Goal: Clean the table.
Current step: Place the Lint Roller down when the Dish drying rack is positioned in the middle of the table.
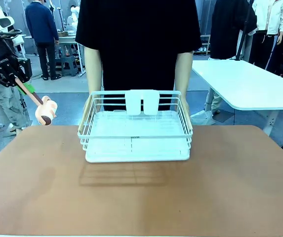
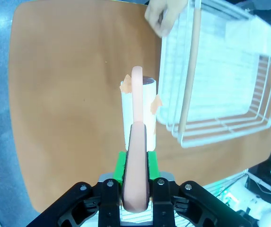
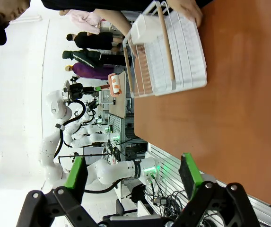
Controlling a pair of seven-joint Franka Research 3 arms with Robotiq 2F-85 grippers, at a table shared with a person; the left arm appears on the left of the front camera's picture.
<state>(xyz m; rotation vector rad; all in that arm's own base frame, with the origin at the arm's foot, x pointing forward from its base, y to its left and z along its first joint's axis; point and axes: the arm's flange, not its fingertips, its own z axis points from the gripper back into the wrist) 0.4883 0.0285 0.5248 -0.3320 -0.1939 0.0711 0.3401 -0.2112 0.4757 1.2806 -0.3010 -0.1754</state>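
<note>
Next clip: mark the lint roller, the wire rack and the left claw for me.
lint roller (image 2: pixel 138 111): left wrist view, on the white roll under its pink handle.
wire rack (image 1: pixel 137 148): front view, on the front wires above the white tray.
left claw (image 2: pixel 135 163): left wrist view, between the green pads clamping the handle.

Lint roller (image 2: pixel 137 111) over brown table (image 2: pixel 64 94)

No legible text, labels or numbers anywhere.

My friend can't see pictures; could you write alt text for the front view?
A white wire rack sits on a reddish-brown table, held at both sides by a person. At left, the robot's left gripper holds a pink-handled lint roller in the air.
</note>
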